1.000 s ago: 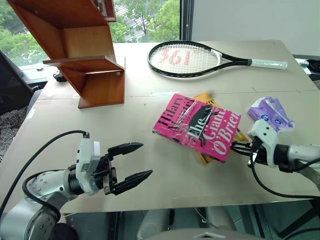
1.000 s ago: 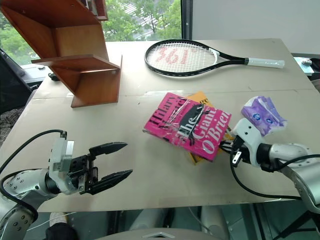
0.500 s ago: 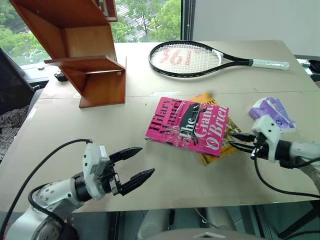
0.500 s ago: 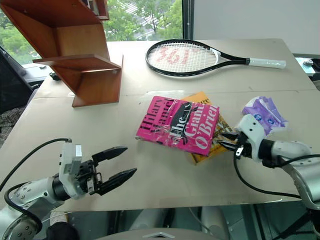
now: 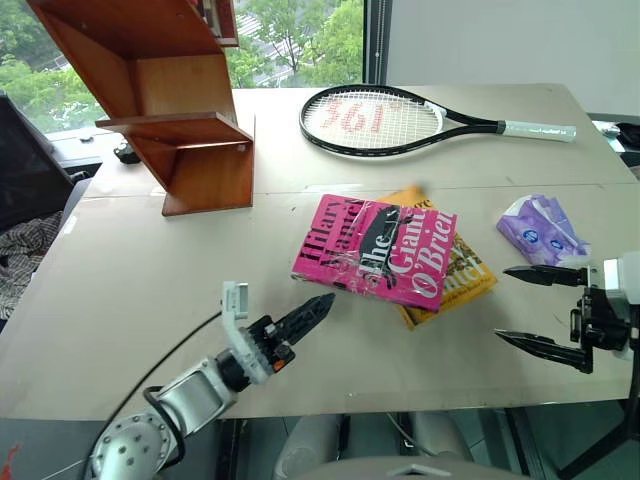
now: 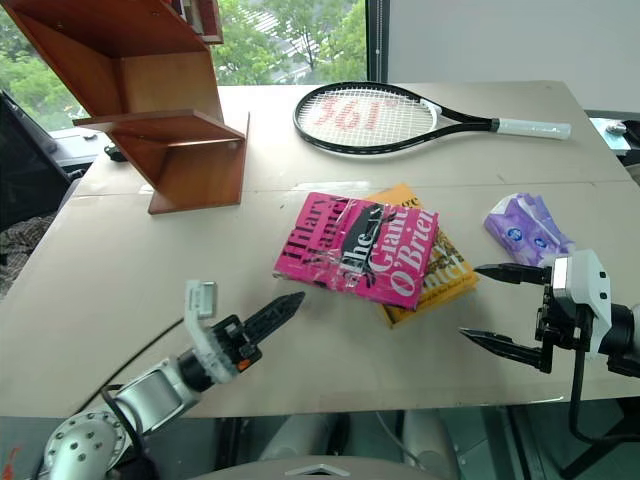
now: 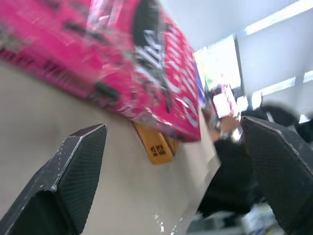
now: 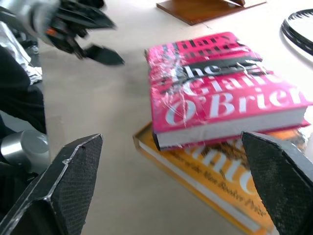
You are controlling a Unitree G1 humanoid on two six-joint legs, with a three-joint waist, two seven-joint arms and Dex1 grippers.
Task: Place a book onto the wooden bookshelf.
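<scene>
The right claw (image 5: 540,308) stands wide open and holds nothing, its two black fingers (image 5: 533,274) spread apart and pointing toward the middle of the worktop (image 5: 150,270). The pink book (image 5: 376,250) lies flat on the worktop a little way ahead of those fingertips, apart from them, its cover up with the white and black lettering showing. It rests partly on top of a yellow-orange book (image 5: 462,282), whose corner sticks out from under it on the side nearer the right claw. Just beyond the right claw, close to its upper finger, lies a purple packet (image 5: 540,230).

The left claw (image 5: 305,318) is low over the worktop and points at the near corner of the pink book, close to it but not touching. The left wrist view shows its fingers (image 7: 73,181) well apart with nothing between them.

The wooden bookshelf (image 5: 165,100) stands at the far corner of the worktop, well apart from both claws and from the pink book. A tennis racket (image 5: 400,118) lies far beyond the books, across the worktop from the right claw.
</scene>
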